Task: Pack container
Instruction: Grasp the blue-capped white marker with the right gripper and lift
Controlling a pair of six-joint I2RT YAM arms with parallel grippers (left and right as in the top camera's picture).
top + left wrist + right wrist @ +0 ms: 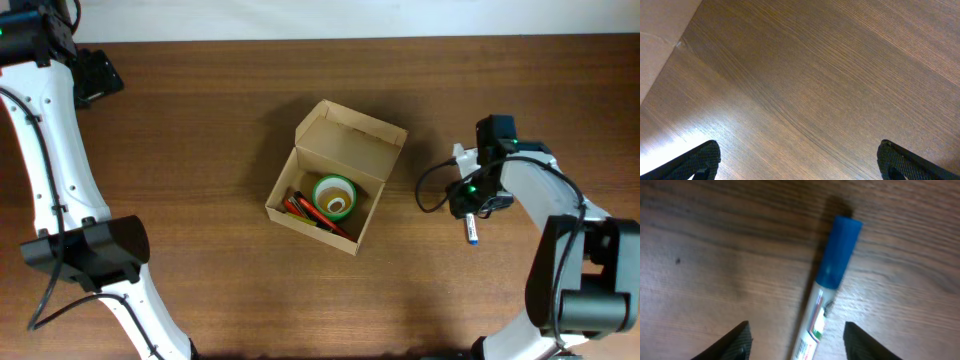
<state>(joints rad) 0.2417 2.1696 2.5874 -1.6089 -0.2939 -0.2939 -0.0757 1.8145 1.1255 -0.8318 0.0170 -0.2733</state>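
Two tools to log, both released. Your left tool (800, 161) hangs with its black fingers (702, 159) spread wide over bare wood, gripping nothing. Your right tool (797, 341) is also spread. Its dark fingers (737, 341) sit either side of a white marker with a blue cap (826, 291), and neither finger visibly touches it.

The marker lies flat on the worktop with its cap pointing away from the wrist camera. Its barrel label shows green and red print, too blurred to read. From overhead you see only the marker's blue end (470, 234) and a short stretch of its white barrel, poking out below the right wrist.

The small rectangular tan cardboard box (352, 141) sits mid-worktop between the two arms, well apart from both tools. Its hinged flap is thrown open toward the far side, and I can't read any writing on it. Inside are a green tape roll (334, 196), lying flat, and just beside it a bunch of red and orange pens (303, 208) along the near-left wall.

The dark brown wood-grain worktop (200, 150) has glare at the lower left of the left wrist view. A pale strip (300, 18) runs beyond the far edge.
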